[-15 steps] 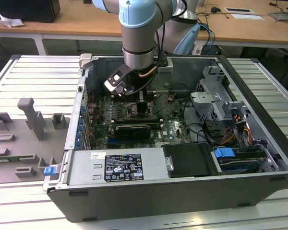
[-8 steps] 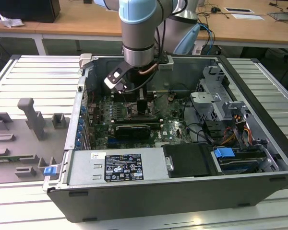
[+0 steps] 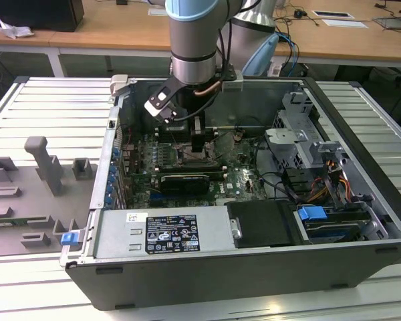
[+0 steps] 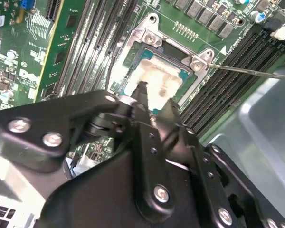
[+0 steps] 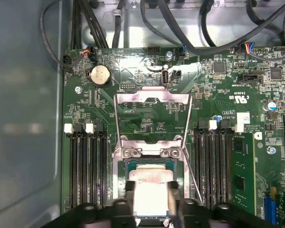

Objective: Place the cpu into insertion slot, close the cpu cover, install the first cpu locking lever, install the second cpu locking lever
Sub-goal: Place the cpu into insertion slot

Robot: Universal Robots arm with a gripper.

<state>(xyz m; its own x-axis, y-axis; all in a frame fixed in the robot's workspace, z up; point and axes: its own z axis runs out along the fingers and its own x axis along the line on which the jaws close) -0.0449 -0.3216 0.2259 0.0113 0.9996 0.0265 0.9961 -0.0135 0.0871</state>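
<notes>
A: What is at the exterior view's left?
B: Grey fixtures (image 3: 43, 167) stand on the ribbed table (image 3: 27, 294), just beside the open case (image 3: 207, 281).
A: And further along?
B: The arm (image 3: 194, 40) comes down into the case about mid-way. The gripper (image 3: 199, 148) is low over the green board (image 3: 244, 177), near a long black card (image 3: 184, 182).
A: And at the exterior view's right?
B: A metal drive cage (image 3: 297, 134) and a blue tab (image 3: 313, 215), both well apart from the gripper.
A: Where is the cpu?
B: In the first wrist view the cpu (image 5: 149, 183) lies in the slot (image 5: 117, 180), inside its silver rim, and the gripper (image 5: 150, 194) is right at it.
A: Clamped on it or let go?
B: I cannot tell.
A: The cover?
B: The cover (image 5: 133, 97) is swung open, away from the slot, and the board shows through its window.
A: Any lever?
B: In the second wrist view a thin lever (image 4: 247, 71) slants out over the memory slots (image 4: 228, 90) beside the cpu (image 4: 161, 76).
</notes>
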